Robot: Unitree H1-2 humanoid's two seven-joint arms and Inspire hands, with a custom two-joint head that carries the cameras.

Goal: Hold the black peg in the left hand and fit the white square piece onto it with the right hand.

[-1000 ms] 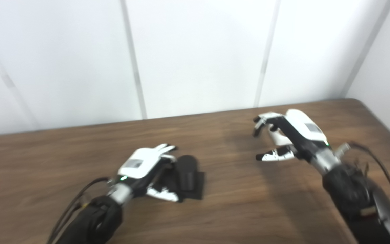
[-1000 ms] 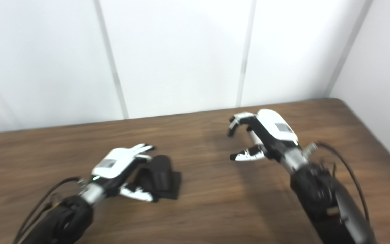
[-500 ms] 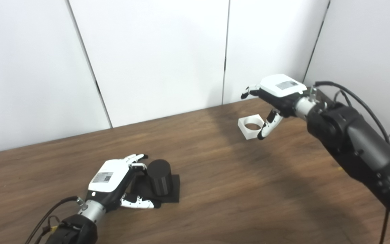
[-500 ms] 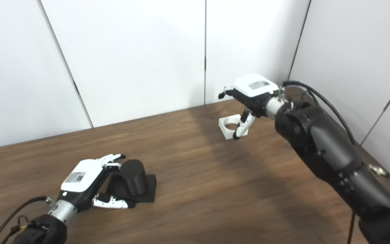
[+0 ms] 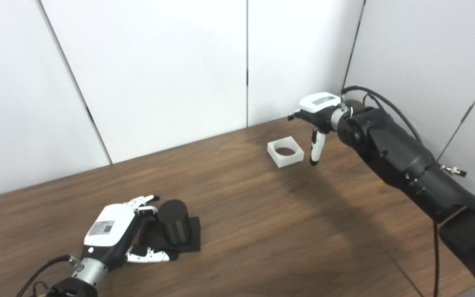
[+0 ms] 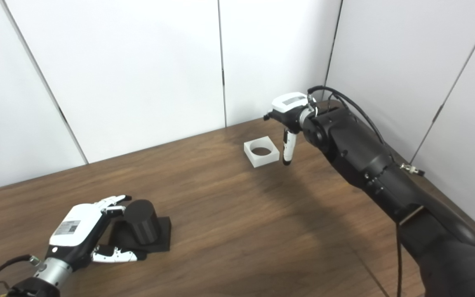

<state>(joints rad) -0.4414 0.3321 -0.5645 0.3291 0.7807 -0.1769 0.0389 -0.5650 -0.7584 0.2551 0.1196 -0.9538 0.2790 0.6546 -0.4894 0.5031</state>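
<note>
A black round peg (image 5: 174, 220) stands upright on its black square base (image 5: 192, 241) near the table's front left. My left hand (image 5: 114, 229) lies open at the peg's left side. Its fingers reach past the back of the peg and its thumb rests along the front of the base. The white square piece (image 5: 289, 160), with a round hole through it, lies flat at the far right of the table. My right hand (image 5: 318, 109) hovers open just right of it, thumb (image 5: 315, 146) hanging down beside its right edge without touching it.
The brown wooden table (image 5: 262, 231) ends at white wall panels (image 5: 159, 70) close behind the white piece and on the right. The table's right edge (image 6: 474, 231) runs under my right arm. A black cable (image 5: 379, 97) loops off the right wrist.
The camera has shifted, and my right hand no longer covers the white piece. My right arm has stretched farther out, and its hand now hangs beside the piece's right edge. The left hand stays at the peg.
</note>
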